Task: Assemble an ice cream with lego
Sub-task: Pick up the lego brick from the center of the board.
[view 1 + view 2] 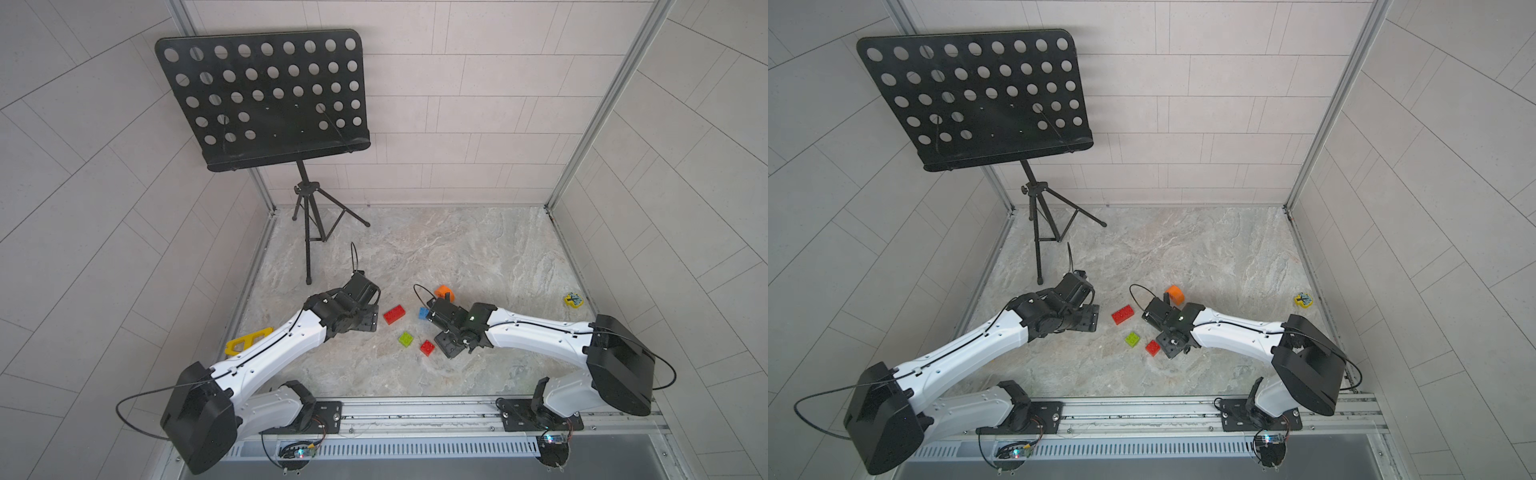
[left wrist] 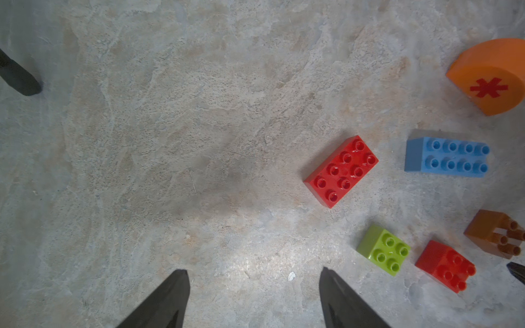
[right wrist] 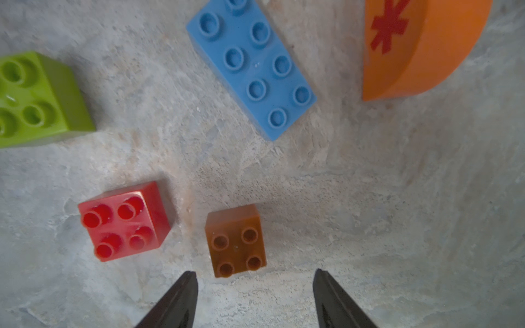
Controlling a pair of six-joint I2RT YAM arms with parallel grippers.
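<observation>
Desk [image 1: 457, 249], mid-front area: all six pieces lie separate, none joined.
- Red oblong [image 2: 341, 171] lies between the two arms.
- Blue oblong [image 3: 250, 65] lies near it, partly hidden under the right wrist in the top left view and wholly in the top right one.
- Orange half-round [image 2: 491, 76] sits just beyond the blue, with its red asterisk face showing.
- Lime green square [image 2: 383, 250] and red square [image 2: 444, 265] lie near each other, closer to the robot's base.
- Brown-orange square [image 3: 235, 241] lies beside the red square.

Left end effector [image 2: 253, 269]: released, fingers spread over bare desk, well to the side of the red oblong.

Right end effector [image 3: 254, 271]: released, nothing between the fingers. The brown-orange square lies just ahead of the tips, not touching them.

Yellow triangular frame [image 1: 247, 338] lies at the desk's left edge, partly under the left arm.
</observation>
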